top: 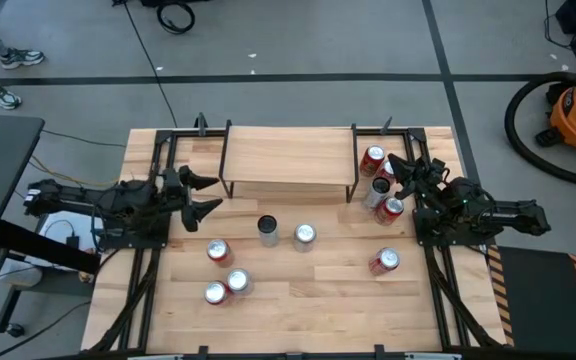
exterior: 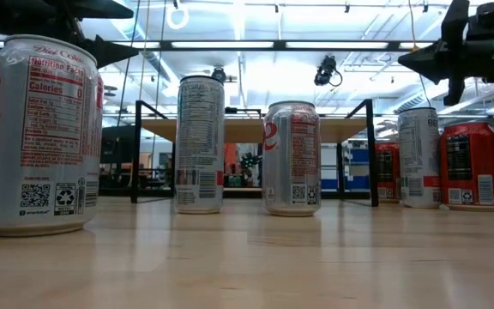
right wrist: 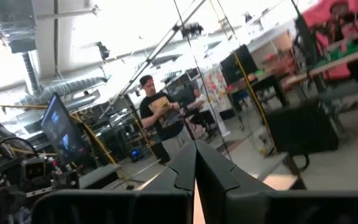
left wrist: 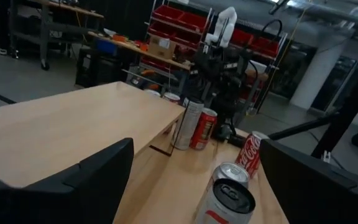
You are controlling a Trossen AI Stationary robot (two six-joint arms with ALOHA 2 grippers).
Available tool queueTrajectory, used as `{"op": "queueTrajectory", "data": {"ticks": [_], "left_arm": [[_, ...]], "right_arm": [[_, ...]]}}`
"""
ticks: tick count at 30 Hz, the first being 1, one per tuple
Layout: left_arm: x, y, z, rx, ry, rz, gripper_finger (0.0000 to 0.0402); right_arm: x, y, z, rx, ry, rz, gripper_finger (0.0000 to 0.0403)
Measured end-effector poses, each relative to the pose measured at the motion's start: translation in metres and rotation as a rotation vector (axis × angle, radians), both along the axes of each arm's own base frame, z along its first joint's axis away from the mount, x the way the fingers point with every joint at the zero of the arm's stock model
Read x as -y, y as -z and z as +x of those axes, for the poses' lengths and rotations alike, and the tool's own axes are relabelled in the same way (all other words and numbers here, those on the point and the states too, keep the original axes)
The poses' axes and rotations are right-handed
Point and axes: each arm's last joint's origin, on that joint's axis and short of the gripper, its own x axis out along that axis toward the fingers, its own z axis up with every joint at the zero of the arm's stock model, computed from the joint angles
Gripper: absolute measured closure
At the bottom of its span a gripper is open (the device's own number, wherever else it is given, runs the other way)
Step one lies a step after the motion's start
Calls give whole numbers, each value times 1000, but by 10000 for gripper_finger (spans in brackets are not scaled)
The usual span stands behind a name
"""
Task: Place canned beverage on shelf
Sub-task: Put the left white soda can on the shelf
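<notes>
Right, my readout from the remote station:

Shelf: the shelf (top: pixel 288 160) stands at the far middle of the table (top: pixel 298 310), light wood on thin black legs, and I see no can on its top.

Left gripper: the left gripper (top: pixel 206 195) hangs just off the shelf's left end, its two fingers spread wide with nothing between them (the left wrist view shows both dark fingers far apart over the shelf top).

Right gripper: the right gripper (top: pixel 404 170) sits by the shelf's right end, above a cluster of cans; its fingers look pressed together in the right wrist view, and I see no can in them.

Right cluster: a red can (top: pixel 373 160), a silver can (top: pixel 379 190) and another red can (top: pixel 390 209) stand close together beside the shelf's right legs.

Middle cans: a dark-topped can (top: pixel 267 229) and a silver-topped can (top: pixel 305 235) stand side by side in front of the shelf.

Near-left cans: three cans (top: pixel 226 281) are grouped nearer the front edge.

Lone can: one red can (top: pixel 385 261) stands apart, front right.

Room: a person (right wrist: pixel 160 118) stands in the background of the right wrist view.
</notes>
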Motion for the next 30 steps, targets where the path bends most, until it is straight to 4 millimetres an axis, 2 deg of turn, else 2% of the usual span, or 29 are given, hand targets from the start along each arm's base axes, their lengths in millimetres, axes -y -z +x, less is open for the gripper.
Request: {"op": "queueTrajectory", "data": {"ticks": [3, 7, 13, 17, 24, 27, 30], "left_arm": [[1, -3, 4, -37, 19, 5, 43], [3, -8, 10, -87, 59, 14, 43], [7, -8, 24, -154, 154, 17, 43], [11, -11, 37, -231, 212, 12, 49], [16, -23, 60, -350, 238, 32, 58], [18, -32, 70, -434, 239, 18, 58], [21, -45, 81, -540, 244, 22, 59]], "right_arm": [[0, 0, 0, -4, 11, -10, 387], [-2, -2, 0, 65, -87, 26, 387], [-3, -2, 2, 61, -164, 5, 384], [-6, -4, 3, 32, -239, -71, 383], [-7, -10, 0, 62, -228, -142, 391], [-6, -9, 2, 14, -197, -166, 371], [-5, -8, 4, -19, -168, -173, 327]]}}
